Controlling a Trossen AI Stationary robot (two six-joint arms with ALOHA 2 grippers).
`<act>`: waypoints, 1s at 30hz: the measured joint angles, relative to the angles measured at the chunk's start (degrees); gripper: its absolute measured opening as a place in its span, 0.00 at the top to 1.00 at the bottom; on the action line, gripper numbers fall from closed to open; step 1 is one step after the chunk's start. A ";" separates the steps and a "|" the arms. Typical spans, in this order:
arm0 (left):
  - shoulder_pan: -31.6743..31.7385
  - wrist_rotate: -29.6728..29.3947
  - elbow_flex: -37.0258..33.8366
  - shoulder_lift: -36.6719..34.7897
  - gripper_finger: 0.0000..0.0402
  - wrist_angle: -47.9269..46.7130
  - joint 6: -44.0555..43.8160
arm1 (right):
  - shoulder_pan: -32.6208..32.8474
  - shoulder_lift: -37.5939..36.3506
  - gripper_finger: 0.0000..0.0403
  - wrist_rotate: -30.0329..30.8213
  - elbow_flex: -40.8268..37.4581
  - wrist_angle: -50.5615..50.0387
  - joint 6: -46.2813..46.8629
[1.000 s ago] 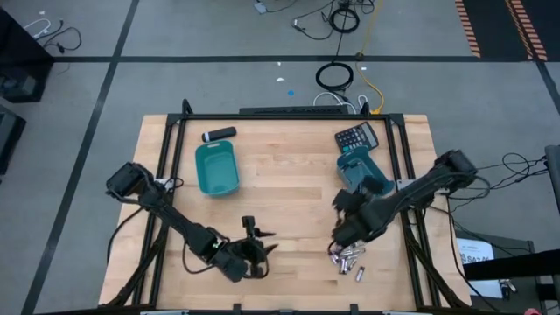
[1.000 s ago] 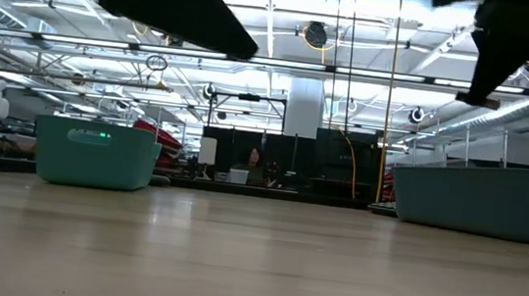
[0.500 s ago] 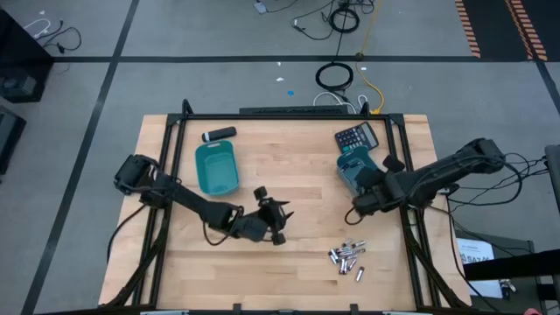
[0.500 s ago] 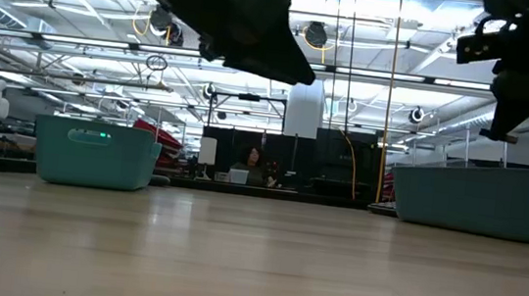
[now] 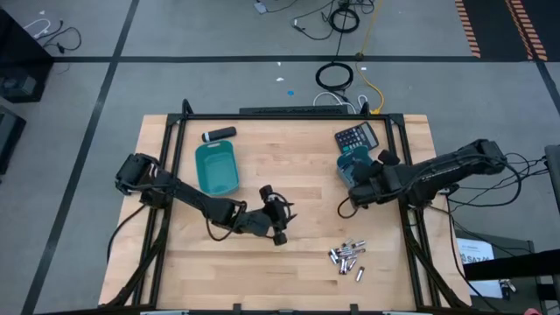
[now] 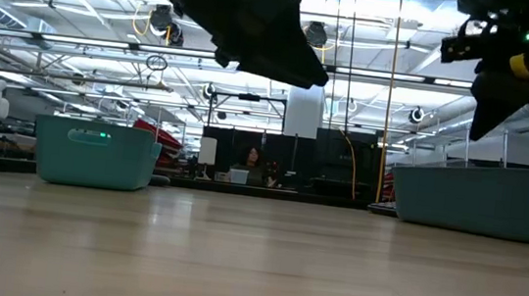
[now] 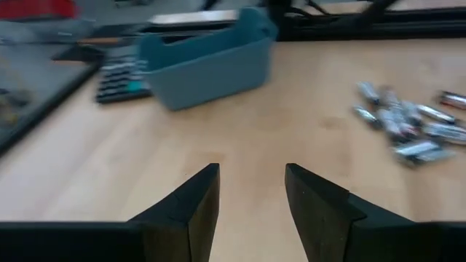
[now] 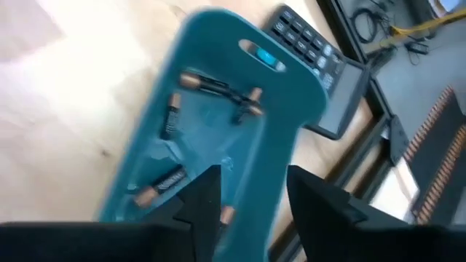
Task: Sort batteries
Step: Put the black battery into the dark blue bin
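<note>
Teal bin point(image 8: 218, 131) under the right claw point(image 8: 247, 191), parted and empty, held batteries point(image 8: 171, 116); left claw point(image 7: 251, 191) parted too.

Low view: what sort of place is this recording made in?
Likely a large lab or industrial hall. Beyond the wooden table run exposed ceiling trusses with strip lights, a person sits at a far workstation, and cables lie on grey floor.

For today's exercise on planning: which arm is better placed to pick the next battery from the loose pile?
Probably the left. The left gripper, open and empty, faces the pile of batteries. The right gripper, also open, hangs over the right teal bin.
</note>
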 joint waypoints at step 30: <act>0.00 17.48 23.23 9.15 0.58 -23.54 4.95 | 31.75 4.94 0.66 8.87 -0.13 17.06 22.34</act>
